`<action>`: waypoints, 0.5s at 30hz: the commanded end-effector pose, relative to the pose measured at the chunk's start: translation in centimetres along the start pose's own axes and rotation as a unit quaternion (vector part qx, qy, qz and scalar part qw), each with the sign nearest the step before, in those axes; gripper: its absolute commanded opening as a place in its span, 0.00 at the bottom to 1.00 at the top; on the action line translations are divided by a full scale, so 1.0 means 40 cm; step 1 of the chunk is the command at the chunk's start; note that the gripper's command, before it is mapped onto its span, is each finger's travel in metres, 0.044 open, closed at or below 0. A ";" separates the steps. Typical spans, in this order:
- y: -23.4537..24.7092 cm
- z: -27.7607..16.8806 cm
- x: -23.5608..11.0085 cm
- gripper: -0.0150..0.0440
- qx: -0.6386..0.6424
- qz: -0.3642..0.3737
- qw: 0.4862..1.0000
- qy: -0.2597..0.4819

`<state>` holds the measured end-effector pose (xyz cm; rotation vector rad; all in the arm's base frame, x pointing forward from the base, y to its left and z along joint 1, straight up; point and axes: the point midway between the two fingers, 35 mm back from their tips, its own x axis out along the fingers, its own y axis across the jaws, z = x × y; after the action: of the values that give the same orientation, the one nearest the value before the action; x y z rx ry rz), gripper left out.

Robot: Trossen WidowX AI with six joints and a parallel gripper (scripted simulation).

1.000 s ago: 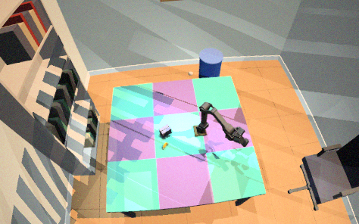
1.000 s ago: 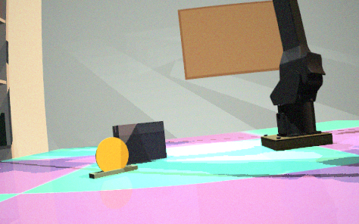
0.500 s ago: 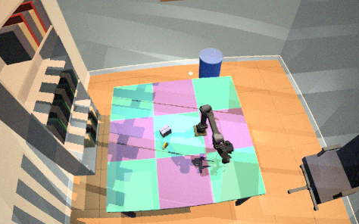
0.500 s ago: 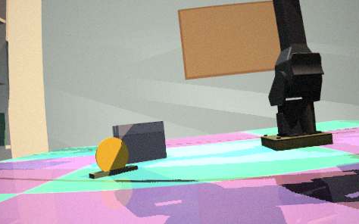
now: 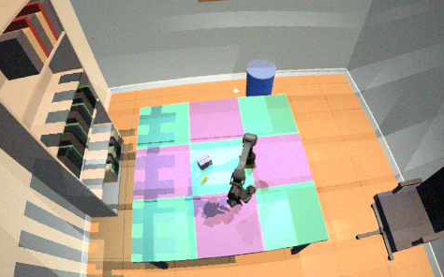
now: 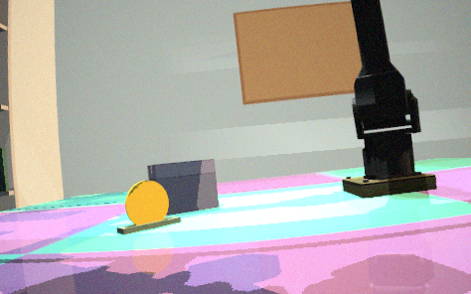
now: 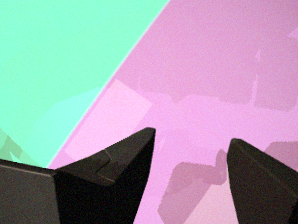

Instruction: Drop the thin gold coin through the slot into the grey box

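The gold coin [image 5: 204,180] [image 6: 148,203] stands upright on its edge in the low dark-green holder [image 6: 174,220]. The closed grey box [image 5: 204,162] [image 6: 189,191] stands just behind it in the exterior view; the slot in its lid cannot be made out. My gripper [image 7: 191,142] is partly open, with nothing between its fingers. It hangs above the table, to the right of the coin and nearer the bottom of the top view. Neither coin, holder nor box shows in the wrist view.
The arm's base [image 6: 390,185] stands on the table [image 5: 229,239], to the right of the box and coin. A bookshelf [image 5: 81,175] is at the left, a blue bin [image 5: 260,80] beyond the far edge, and an office chair [image 5: 404,220] at the right.
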<state>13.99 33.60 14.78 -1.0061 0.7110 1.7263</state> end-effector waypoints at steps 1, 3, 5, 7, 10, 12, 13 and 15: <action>-0.101 -0.100 -0.050 0.53 0.095 -0.039 0.994 0.034; -0.151 -0.172 -0.085 0.53 0.156 -0.061 0.984 0.057; -0.193 -0.247 -0.123 0.53 0.216 -0.081 0.970 0.080; -0.225 -0.325 -0.164 0.53 0.276 -0.100 0.951 0.101; -0.254 -0.445 -0.228 0.53 0.363 -0.125 0.914 0.132; -0.262 -0.523 -0.273 0.53 0.418 -0.137 0.885 0.151; -0.262 -0.562 -0.296 0.53 0.445 -0.143 0.869 0.159; -0.255 -0.639 -0.342 0.53 0.498 -0.153 0.835 0.177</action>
<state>32.16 14.79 14.06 -0.6943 1.3025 0.8442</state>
